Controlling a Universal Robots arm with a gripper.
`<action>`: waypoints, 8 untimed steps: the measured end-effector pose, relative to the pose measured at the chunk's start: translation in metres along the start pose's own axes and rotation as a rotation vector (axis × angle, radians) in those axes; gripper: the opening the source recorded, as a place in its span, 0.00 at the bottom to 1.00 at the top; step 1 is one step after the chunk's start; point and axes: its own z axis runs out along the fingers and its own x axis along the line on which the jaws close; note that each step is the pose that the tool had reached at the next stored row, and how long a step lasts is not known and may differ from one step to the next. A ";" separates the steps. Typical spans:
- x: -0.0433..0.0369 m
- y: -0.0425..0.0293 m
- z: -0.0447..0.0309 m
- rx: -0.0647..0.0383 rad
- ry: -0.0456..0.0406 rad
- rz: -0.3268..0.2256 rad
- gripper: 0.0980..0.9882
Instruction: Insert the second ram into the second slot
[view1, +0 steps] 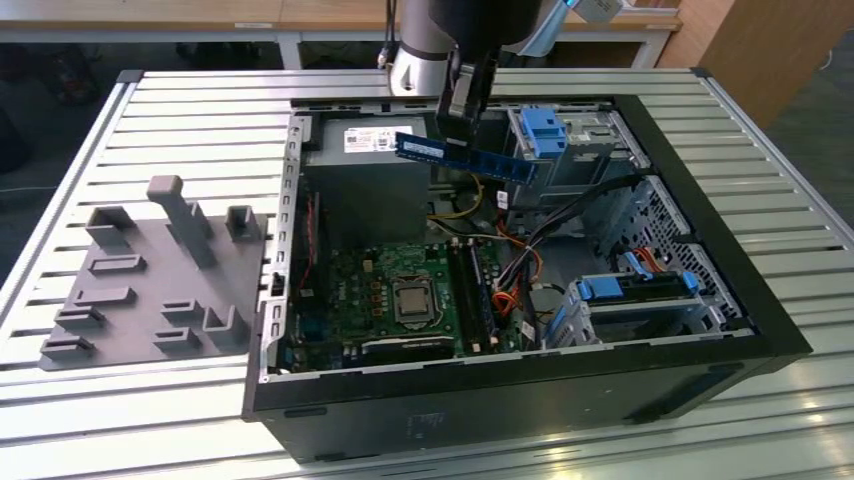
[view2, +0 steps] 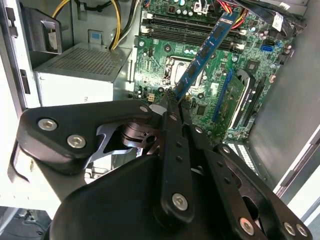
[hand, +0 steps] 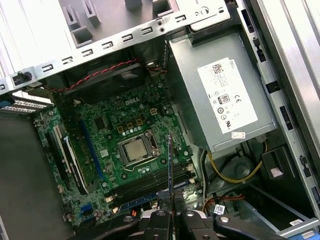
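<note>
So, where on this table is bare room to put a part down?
In the exterior view, bare table slats lie above the grey fixture tray and below it, left of the computer case. Inside the case it is crowded: motherboard, cables, drive cages, and the gripper holds the second ram over them.

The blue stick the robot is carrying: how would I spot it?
Find the open black computer case. Near its grey power supply, the hand pinches a thin blue stick. It alone hangs tilted in the air, not plugged into the green board.
</note>
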 end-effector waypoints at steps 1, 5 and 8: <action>0.0000 0.0000 0.0000 0.000 -0.0002 0.005 0.04; 0.0000 0.0000 0.0000 0.000 -0.0010 0.025 0.04; 0.0000 0.0000 0.0000 0.001 -0.0015 0.040 0.04</action>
